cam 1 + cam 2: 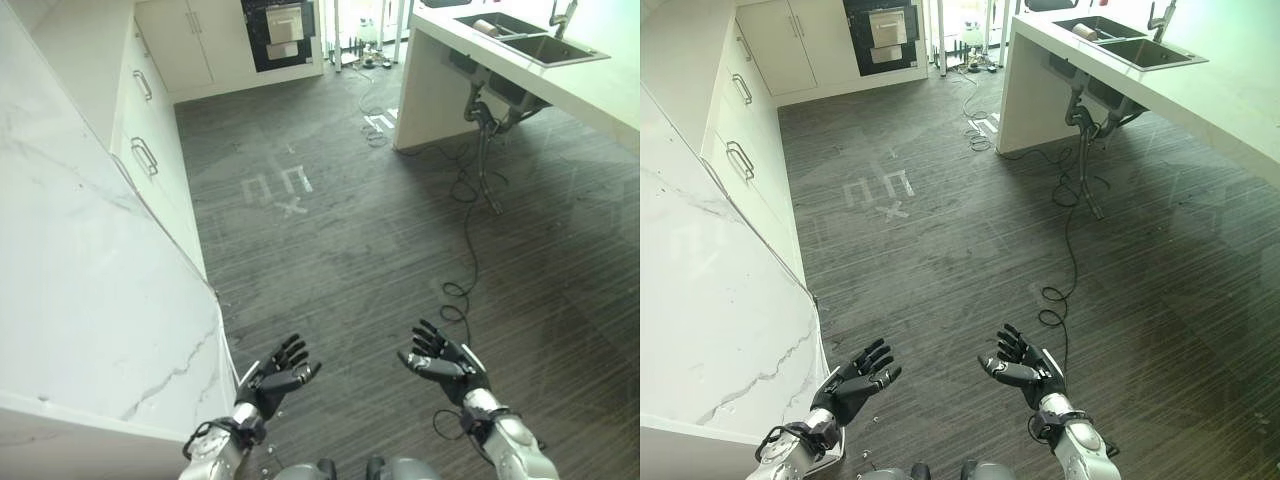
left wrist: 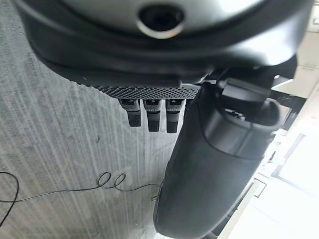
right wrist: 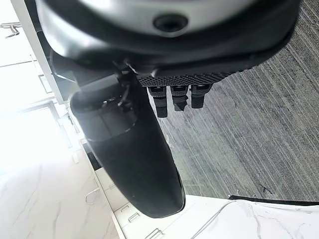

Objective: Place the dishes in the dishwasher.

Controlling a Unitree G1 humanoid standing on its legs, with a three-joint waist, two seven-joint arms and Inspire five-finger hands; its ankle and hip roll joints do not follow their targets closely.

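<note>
left eye view: both hands hover with palms facing each other over the dark wood floor (image 1: 400, 250), well short of the sink (image 1: 530, 40) set in the white island counter (image 1: 600, 90). left hand (image 1: 275, 378) has fingers spread and loosely straight, holding nothing; right hand (image 1: 440, 360) is the same — splayed, empty. a small object (image 1: 487, 27) lies in the sink's far basin, possibly a dish, too small to tell. white marble counter (image 1: 90, 300) runs along the robot's left, opposite the sink. a dark built-in appliance (image 1: 280, 30) stands on the far wall, left of the sink — could be the dishwasher, can't confirm.

right eye view: same scene; cabinet drawers (image 1: 735, 150) with bar handles lie across the floor from the sink, and white tape marks (image 1: 880, 190) sit on the floor between them and the sink.

left wrist view: thumb and short fingertips stick out straight over bare floor, nothing held.

right wrist view: same, fingers extended, empty, marble and cabinets beyond.

judgement: dishes are likely rigid, breakable, slick if wet, moderately light — best pinched at the rim with thumb opposed, taken one at a time from the sink.
</note>
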